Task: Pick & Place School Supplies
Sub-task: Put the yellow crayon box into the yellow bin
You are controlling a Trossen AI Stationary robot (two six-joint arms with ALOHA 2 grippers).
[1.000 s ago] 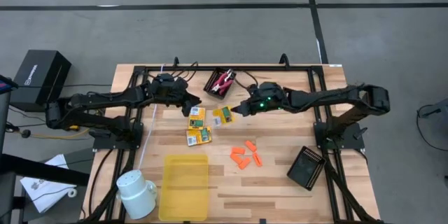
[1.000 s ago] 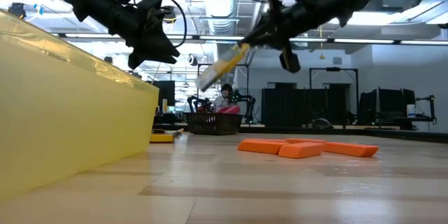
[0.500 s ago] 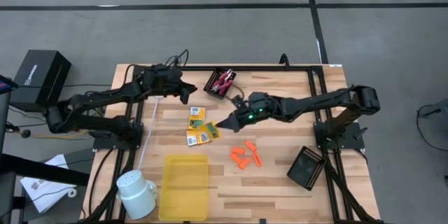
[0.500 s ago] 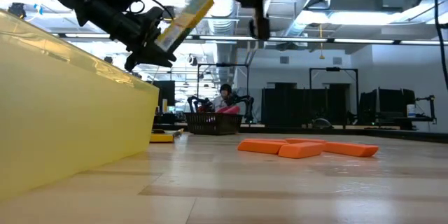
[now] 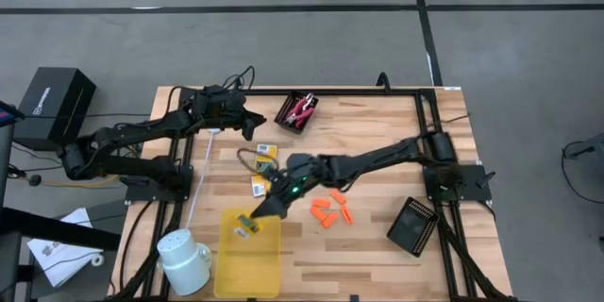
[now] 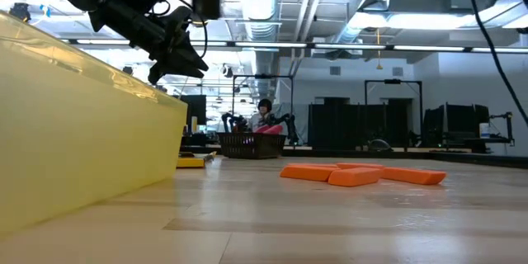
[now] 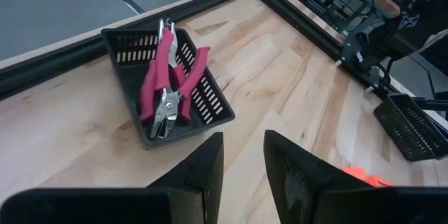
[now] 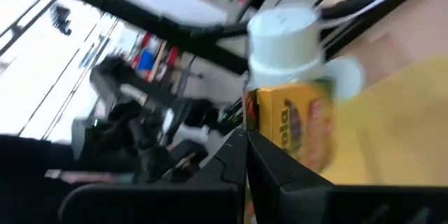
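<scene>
Right gripper (image 5: 253, 217) reaches far across the wooden table (image 5: 377, 142), fingers pressed together on a flat yellow-and-green square packet (image 5: 245, 226), holding it above the translucent yellow plastic tray (image 5: 250, 264) at the tray's far end. In the right wrist view the packet (image 8: 294, 129) sits pinched at the fingertips with the white mug (image 8: 287, 38) beyond it.

Left gripper (image 5: 253, 128) hangs over the table's far left part, near the far edge, fingers partly spread with nothing between them, just left of the black mesh basket (image 5: 298, 113) holding the pink-handled plier-like tool (image 7: 168, 77).

Two more yellow-and-green packets (image 5: 267, 156) lie flat mid-table between the basket and the tray, one partly under the right arm.

Stubby orange pieces (image 5: 330, 212) cluster right of the tray, close to the right arm, apart from the packets. Bare wood lies open right of and behind them.

A second black mesh basket (image 5: 413, 225) sits near the table's right edge. The white mug (image 5: 182, 255) stands just left of the tray, at the near left corner.
</scene>
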